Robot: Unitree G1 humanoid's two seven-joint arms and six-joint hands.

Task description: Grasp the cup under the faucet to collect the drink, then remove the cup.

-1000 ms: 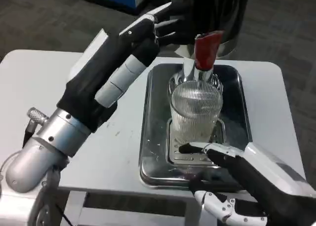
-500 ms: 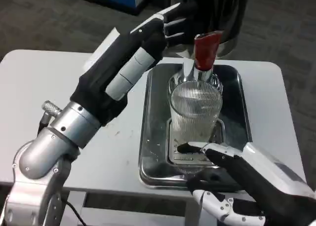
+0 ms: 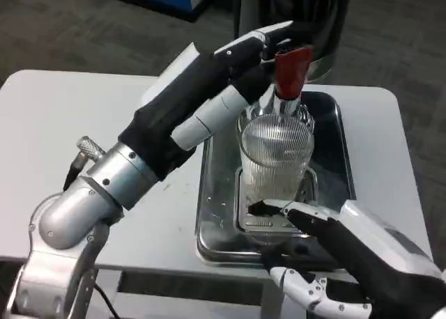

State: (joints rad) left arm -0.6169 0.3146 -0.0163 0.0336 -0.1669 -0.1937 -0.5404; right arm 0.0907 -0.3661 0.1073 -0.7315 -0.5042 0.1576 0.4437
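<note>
A clear ribbed cup (image 3: 276, 157) stands upright on the drip grate of a steel tray (image 3: 221, 214), directly below the chrome faucet with its red lever (image 3: 291, 71). My left hand (image 3: 245, 63) reaches across from the left, its fingers up by the red lever and the dark dispenser body; whether they touch the lever is unclear. My right hand (image 3: 327, 253) sits at the tray's near edge, fingers spread in front of the cup's base, one fingertip (image 3: 259, 207) close to the glass. I cannot tell if the cup holds any liquid.
The dark drink dispenser (image 3: 306, 19) stands at the table's far edge behind the tray. The white table (image 3: 63, 131) extends to the left and a strip runs right of the tray. My left forearm crosses over the tray's left side.
My left arm has swung rightward, bringing the hand from left of the dispenser up to the red lever. Cup and right hand have stayed in place.
</note>
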